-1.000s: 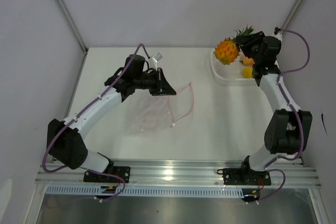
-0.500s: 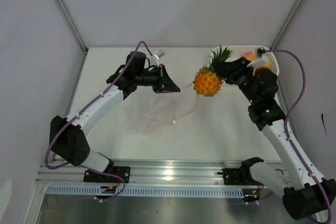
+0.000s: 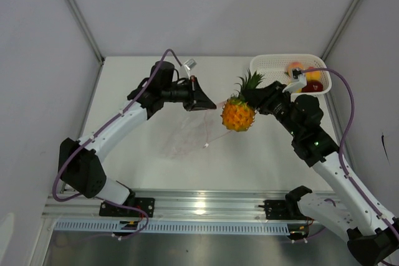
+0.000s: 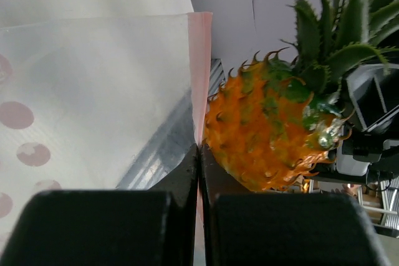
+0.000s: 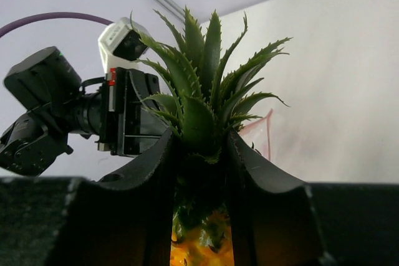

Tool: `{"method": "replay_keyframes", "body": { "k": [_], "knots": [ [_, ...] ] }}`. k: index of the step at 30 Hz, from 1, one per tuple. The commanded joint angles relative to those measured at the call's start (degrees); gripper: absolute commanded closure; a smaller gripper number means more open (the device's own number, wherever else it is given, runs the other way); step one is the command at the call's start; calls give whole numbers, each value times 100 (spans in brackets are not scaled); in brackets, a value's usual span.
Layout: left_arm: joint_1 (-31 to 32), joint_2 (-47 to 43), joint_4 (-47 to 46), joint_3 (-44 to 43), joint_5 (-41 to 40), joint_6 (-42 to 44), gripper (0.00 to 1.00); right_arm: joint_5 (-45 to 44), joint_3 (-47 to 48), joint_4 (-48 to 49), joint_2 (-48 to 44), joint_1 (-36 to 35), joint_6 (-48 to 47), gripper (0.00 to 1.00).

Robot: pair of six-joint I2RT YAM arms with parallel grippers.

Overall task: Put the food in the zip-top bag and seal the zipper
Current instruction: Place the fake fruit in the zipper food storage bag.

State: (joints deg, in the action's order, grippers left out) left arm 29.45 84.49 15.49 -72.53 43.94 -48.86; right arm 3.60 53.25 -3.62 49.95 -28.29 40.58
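Note:
My right gripper (image 3: 252, 99) is shut on the green crown of the orange pineapple (image 3: 239, 114) and holds it in the air just right of the bag's mouth. The crown (image 5: 201, 101) sits between my right fingers (image 5: 252, 166). My left gripper (image 3: 209, 105) is shut on the pink-red zipper strip (image 4: 200, 66) of the clear zip-top bag (image 3: 187, 132) and holds that edge up. In the left wrist view the pineapple (image 4: 265, 135) hangs close beside the strip. A peach (image 3: 294, 68), a yellow fruit (image 3: 313, 75) and a dark red apple (image 3: 312, 86) lie in the white basket (image 3: 265, 65).
The white mesh basket stands at the back right corner. The bag's lower part lies on the white table (image 3: 262, 154). Grey walls close in on both sides. The aluminium rail (image 3: 206, 204) with the arm bases runs along the near edge.
My right arm has carried the pineapple from over the basket leftwards to the bag's mouth. My left gripper has lifted the bag's edge and shifted slightly right.

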Motion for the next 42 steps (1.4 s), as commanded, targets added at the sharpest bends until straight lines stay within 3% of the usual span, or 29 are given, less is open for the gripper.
{"method": "replay_keyframes", "body": {
  "k": [1,9,15,24,28,36,39,42],
  "knots": [
    [113,-292,-292,29,-8,-229,99,-675,133,-209,-82,-203,257,94],
    [386,-398,-432,134,-535,-404,99,-1835,167,-832,-223,-475,1601,90],
    [588,-687,-862,511,-1159,-756,99,-2590,335,-1826,-118,-598,2708,94],
    [966,-1030,-854,705,-2274,-906,100,-3066,220,-2519,-345,-818,3843,94],
    [1158,-1364,-1372,1240,-2635,-1152,99,-3356,352,-3074,-233,-818,4291,95],
    [1607,-1400,-2323,1506,-2698,-1460,100,-3392,388,-2795,322,-950,3968,100],
    [1625,-1304,-2110,1443,-2654,-1415,99,-3681,379,-2567,331,-1151,3529,100],
    [1625,-1181,-2330,1383,-2269,-1460,99,-3463,440,-2126,401,-1170,2439,100]
  ]
}}
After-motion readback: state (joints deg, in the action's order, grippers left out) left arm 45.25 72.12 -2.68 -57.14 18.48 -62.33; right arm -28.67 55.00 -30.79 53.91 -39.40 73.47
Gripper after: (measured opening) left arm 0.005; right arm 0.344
